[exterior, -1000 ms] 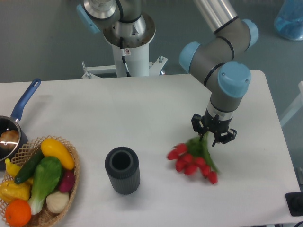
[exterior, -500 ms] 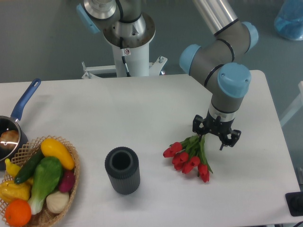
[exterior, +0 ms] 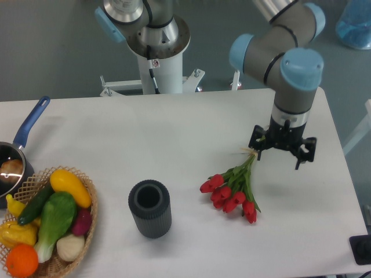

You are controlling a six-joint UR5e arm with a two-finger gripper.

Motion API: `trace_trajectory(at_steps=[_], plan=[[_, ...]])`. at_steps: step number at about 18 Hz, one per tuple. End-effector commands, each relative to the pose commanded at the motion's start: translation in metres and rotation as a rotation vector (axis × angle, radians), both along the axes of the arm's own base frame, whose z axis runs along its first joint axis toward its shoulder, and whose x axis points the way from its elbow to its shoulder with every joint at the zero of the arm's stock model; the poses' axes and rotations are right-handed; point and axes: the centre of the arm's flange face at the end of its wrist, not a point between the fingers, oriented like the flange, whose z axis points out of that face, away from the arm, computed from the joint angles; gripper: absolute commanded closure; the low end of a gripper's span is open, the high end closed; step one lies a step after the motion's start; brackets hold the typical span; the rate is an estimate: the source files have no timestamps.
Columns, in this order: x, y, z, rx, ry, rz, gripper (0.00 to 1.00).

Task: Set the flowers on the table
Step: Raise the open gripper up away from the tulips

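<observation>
The flowers (exterior: 233, 190), a tied bunch of red tulips with green stems, lie flat on the white table (exterior: 174, 139) right of centre, blooms toward the front, stem ends pointing back right. My gripper (exterior: 283, 152) is open and empty. It hangs above the table just right of the stem ends, apart from the bunch.
A dark ribbed cylindrical vase (exterior: 150, 208) stands upright left of the flowers. A wicker basket of vegetables (exterior: 47, 226) sits at the front left corner. A blue-handled pot (exterior: 14, 159) is at the left edge. The robot base (exterior: 156, 52) stands behind the table.
The gripper let go of the flowers, rose and moved right and back. The bunch settled flat on the table and has stayed still since half a second ago.
</observation>
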Motion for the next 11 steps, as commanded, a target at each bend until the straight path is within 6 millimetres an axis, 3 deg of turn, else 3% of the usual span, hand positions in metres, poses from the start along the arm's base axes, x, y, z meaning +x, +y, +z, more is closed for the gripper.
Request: trace_trajectory(at_steps=[11], plan=[[-0.005,-0.007,0.013,0.010,0.028,-0.019,0.00]])
